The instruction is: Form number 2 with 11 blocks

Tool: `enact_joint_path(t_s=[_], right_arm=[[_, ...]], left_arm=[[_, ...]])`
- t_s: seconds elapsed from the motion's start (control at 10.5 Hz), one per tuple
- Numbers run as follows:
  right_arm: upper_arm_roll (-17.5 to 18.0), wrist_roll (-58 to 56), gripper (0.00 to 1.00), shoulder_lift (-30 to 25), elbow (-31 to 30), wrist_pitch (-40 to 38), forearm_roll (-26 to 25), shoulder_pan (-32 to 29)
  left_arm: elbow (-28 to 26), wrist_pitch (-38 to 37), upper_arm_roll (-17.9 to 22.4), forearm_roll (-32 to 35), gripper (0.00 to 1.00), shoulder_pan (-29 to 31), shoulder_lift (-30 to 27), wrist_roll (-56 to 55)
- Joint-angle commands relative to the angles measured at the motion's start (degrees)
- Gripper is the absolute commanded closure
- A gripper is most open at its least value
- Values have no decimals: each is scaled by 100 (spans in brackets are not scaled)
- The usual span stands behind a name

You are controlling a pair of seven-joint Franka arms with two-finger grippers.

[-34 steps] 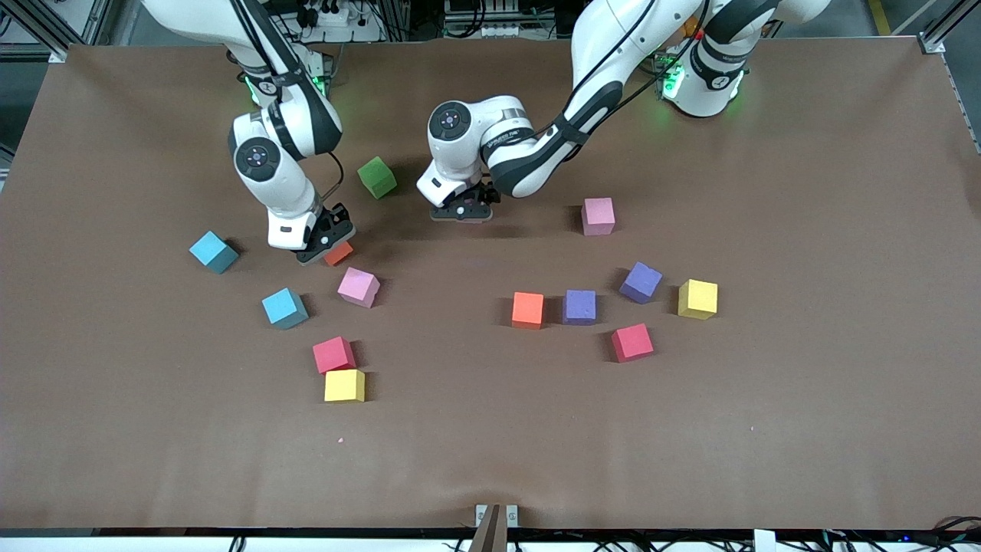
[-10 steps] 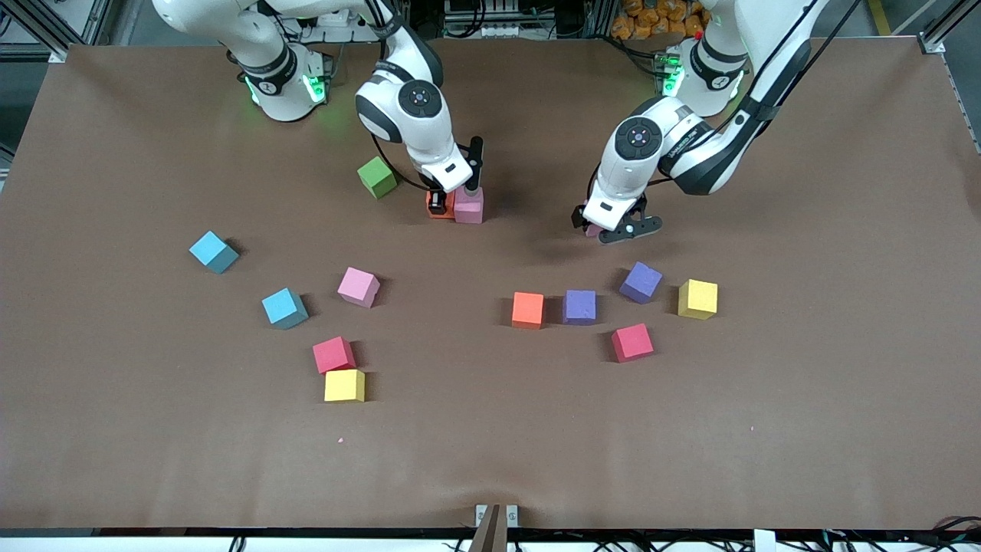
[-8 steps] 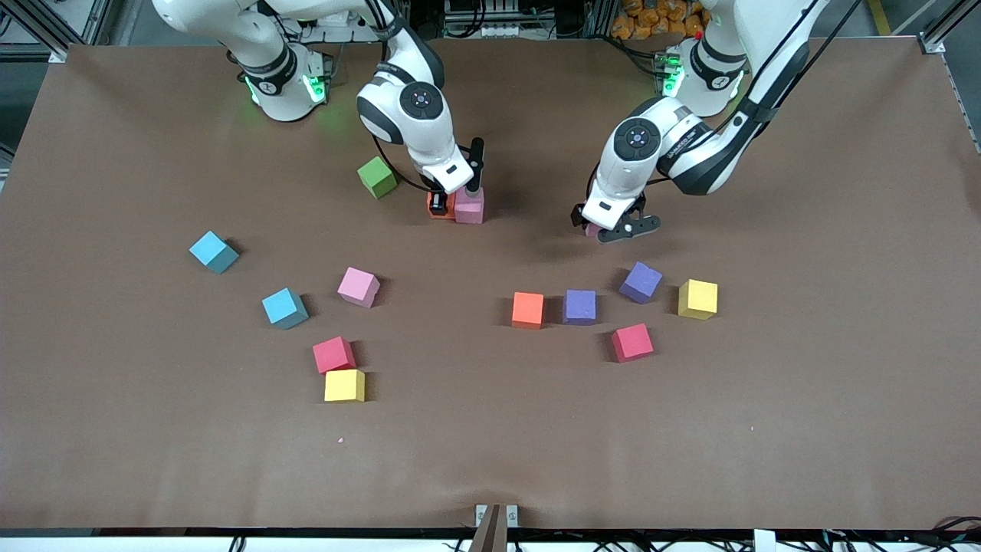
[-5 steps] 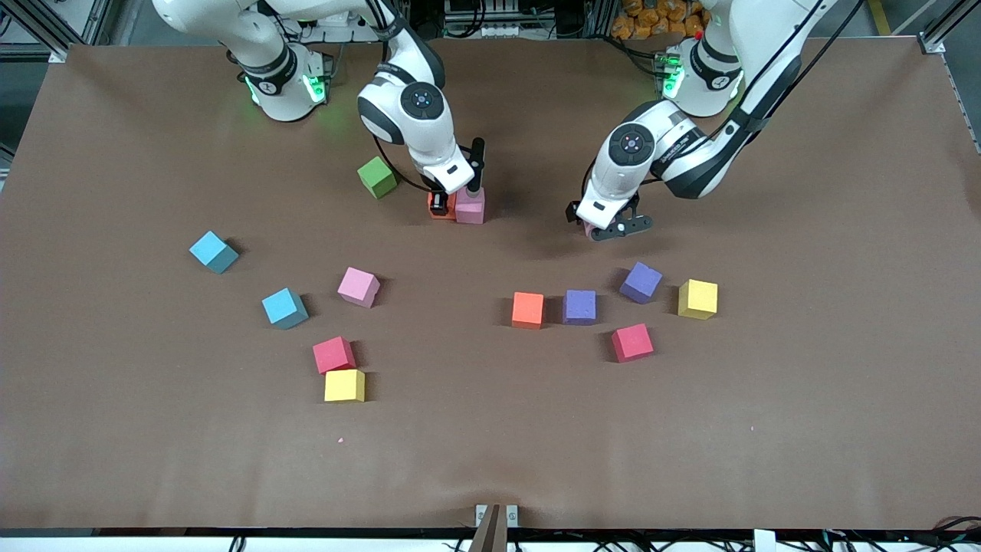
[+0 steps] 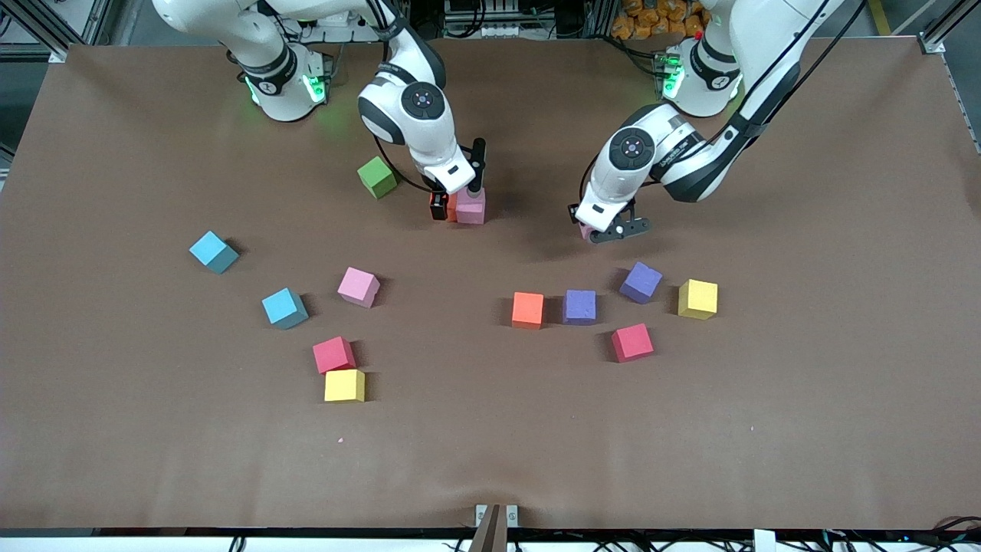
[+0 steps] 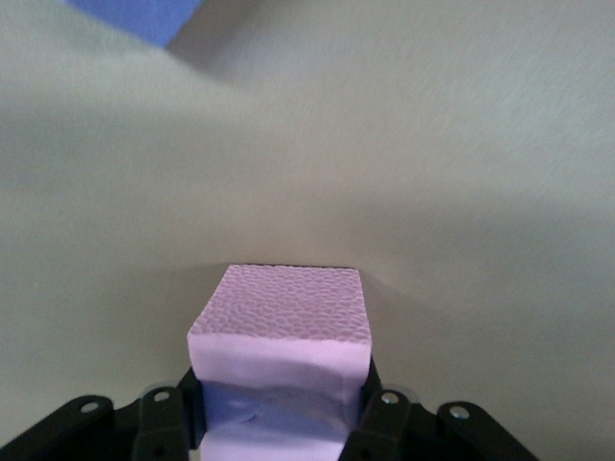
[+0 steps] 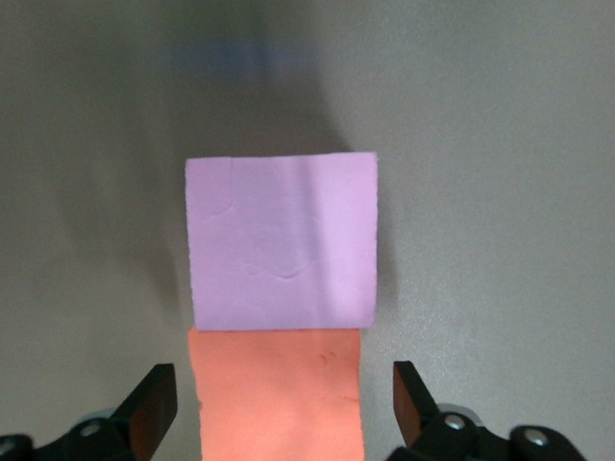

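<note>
My right gripper (image 5: pixel 457 201) is open, with its jaws on either side of an orange block (image 5: pixel 452 207) and a gap on each side. That block rests on the table against a pink block (image 5: pixel 470 208). The right wrist view shows the gripper (image 7: pixel 281 396), the orange block (image 7: pixel 277 394) and the pink block (image 7: pixel 282 240). My left gripper (image 5: pixel 605 229) is closing on another pink block (image 5: pixel 587 231), low over the table. It has the block (image 6: pixel 283 307) between its jaws in the left wrist view (image 6: pixel 279 415).
Loose blocks lie nearer the front camera: light blue (image 5: pixel 214 251) (image 5: pixel 284 307), pink (image 5: pixel 359 287), red (image 5: pixel 333 354) (image 5: pixel 632 342), yellow (image 5: pixel 344 385) (image 5: pixel 697 298), orange (image 5: pixel 527 310), purple (image 5: pixel 579 307) (image 5: pixel 641 282). A green cube (image 5: pixel 376 177) sits beside my right gripper.
My right gripper brought the orange block beside the pink one and its jaws have now spread off it. My left gripper is now closing on the other pink block.
</note>
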Motion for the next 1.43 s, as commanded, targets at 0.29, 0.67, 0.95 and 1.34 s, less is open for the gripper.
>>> enact_joint_path(t_s=[0.29,0.67,0.95,1.34], right_arm=[[-54,87,0,-726,511,-1695,-96,-652],[-81,-508,0,-551,812,-1382,-306,-1866],[-19,-1222,0,-165,759,-865,-289,-2606],[-19,-1380,0,276,715,-212,-281,-2677]], left_arm=[[941,-443,-58,-355,64,-672,251,-2248],[1750,-444,21,-285,64,-1419,893,-4788],[2050,-435,223,-259,60,-1685,1025,-6809],[2015,-338,258,-259,60,-1808,1157,-8526]])
